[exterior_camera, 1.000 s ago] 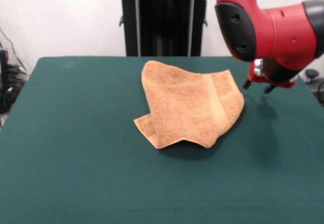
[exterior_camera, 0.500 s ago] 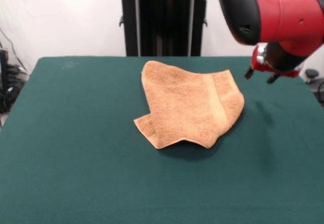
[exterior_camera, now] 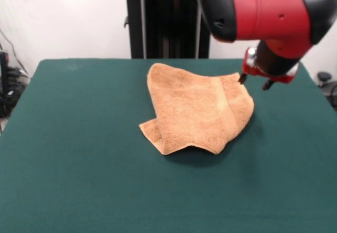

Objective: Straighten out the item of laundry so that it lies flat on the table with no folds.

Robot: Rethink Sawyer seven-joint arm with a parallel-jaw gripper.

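Observation:
The orange-tan towel (exterior_camera: 197,109) lies crumpled and folded on the dark green table (exterior_camera: 79,154), a little right of centre toward the far side. A flat woven band runs down its right part and a folded corner sticks out at the lower left. My gripper (exterior_camera: 255,81) hangs above the table just right of the towel's far right corner. Its two dark fingertips stand apart and hold nothing.
The black pedestal (exterior_camera: 168,22) stands behind the table's far edge. The red and black arm (exterior_camera: 263,9) fills the upper right. Cables and dark gear (exterior_camera: 8,85) lie off the table's left side.
The arm and gripper have swung left and slightly up, from over the table's right part to beside the towel's far right corner. The towel has not moved.

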